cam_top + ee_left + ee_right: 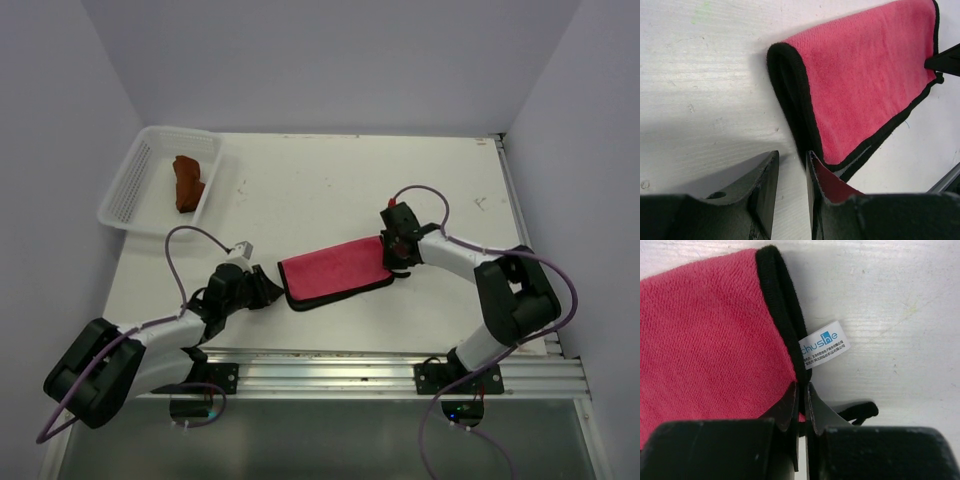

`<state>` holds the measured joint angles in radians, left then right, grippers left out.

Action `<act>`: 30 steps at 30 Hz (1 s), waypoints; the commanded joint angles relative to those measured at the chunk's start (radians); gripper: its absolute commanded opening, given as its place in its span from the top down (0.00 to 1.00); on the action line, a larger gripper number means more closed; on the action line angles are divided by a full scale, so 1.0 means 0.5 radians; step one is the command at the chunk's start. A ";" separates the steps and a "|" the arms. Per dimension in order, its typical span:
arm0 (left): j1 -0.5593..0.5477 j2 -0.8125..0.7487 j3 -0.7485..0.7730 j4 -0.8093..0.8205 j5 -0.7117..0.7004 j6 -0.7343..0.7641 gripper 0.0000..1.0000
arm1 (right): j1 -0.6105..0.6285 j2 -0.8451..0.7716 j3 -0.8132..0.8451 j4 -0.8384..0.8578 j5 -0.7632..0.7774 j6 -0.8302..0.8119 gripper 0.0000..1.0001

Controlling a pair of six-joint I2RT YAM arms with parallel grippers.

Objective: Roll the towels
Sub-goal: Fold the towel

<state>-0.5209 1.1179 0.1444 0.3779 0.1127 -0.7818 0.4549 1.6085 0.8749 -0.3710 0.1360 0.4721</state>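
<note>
The pink-red towel (335, 272) with dark edging lies folded into a long strip at the middle of the table. My right gripper (400, 262) is at its right end. In the right wrist view the gripper (801, 390) is shut on the towel's (705, 335) dark edge, next to a white label (824, 342) and a small black loop (862, 412). My left gripper (268, 290) is at the towel's left folded end. In the left wrist view it (792, 160) is narrowly open, with bare table between the fingers, just short of the towel (865, 85). The rust-orange towel (187, 182) lies bunched in the basket.
The white mesh basket (130, 190) stands at the far left corner of the table. Purple-grey walls close in the table on the left, back and right. A metal rail (400, 365) runs along the near edge.
</note>
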 commanded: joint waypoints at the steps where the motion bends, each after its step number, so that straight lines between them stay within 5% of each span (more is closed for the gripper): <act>1: -0.017 0.044 0.018 -0.056 0.005 0.051 0.67 | 0.044 -0.106 -0.029 -0.062 0.068 -0.067 1.00; 13: -0.053 0.142 0.067 0.027 0.020 0.033 0.67 | 0.452 -0.253 0.180 -0.344 0.473 -0.162 1.00; 30: -0.063 0.179 0.067 0.082 0.038 0.030 0.67 | 0.940 -0.030 0.603 -0.522 0.535 -0.042 1.00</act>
<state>-0.5449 1.1893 0.1722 0.4236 0.1287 -0.7830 0.8883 1.5684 1.1076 -0.6071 0.3775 0.4263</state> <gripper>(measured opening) 0.327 0.033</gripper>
